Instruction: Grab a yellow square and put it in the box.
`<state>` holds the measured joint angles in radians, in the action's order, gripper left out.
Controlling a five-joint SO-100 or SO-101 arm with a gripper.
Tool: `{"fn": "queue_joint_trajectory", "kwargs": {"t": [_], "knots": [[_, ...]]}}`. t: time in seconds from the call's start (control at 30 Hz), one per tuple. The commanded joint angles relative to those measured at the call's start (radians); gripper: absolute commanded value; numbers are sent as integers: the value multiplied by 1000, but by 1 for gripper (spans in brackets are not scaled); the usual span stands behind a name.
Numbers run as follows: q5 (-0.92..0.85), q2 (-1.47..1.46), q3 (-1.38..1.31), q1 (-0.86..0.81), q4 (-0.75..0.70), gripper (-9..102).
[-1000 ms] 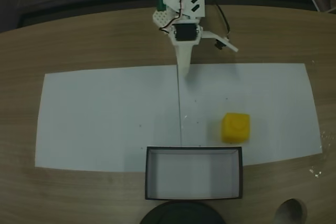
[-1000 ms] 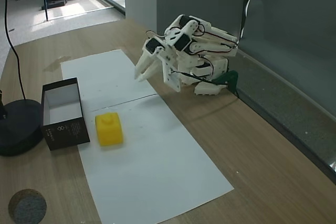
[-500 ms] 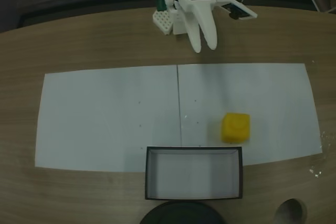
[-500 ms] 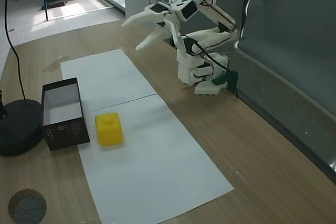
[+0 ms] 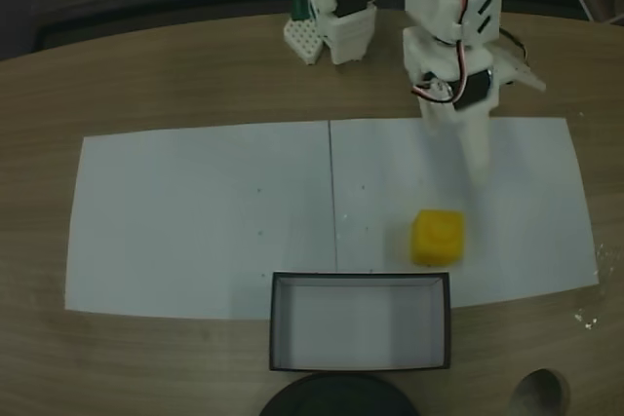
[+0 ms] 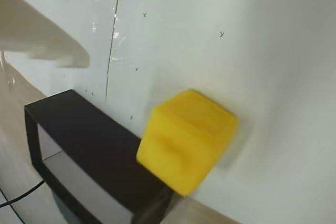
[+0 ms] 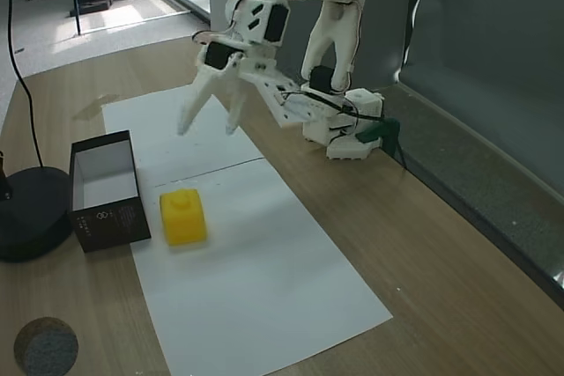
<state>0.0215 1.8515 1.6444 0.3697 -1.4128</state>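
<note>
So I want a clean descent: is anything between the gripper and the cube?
Nothing visible. The open gripper hangs in the air above the paper, and only bare paper separates it from the cube, which sits beside the box.

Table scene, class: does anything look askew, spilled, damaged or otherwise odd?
Nothing stands out. The yellow square sits flat on the white paper, beside the box, which stands upright with nothing in it. The claw hangs open above the paper, touching nothing.
</note>
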Motion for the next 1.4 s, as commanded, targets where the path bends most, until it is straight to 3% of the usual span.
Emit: {"fn": "queue_joint_trajectory", "kwargs": {"t": [0.0,0.33,1.07,1.37], "knots": [[5,-138,-100,-6,0,34],[28,-414,-288,-51,-2,37],[26,-615,-314,-60,77,36],[15,-643,-314,-58,97,6]]}}
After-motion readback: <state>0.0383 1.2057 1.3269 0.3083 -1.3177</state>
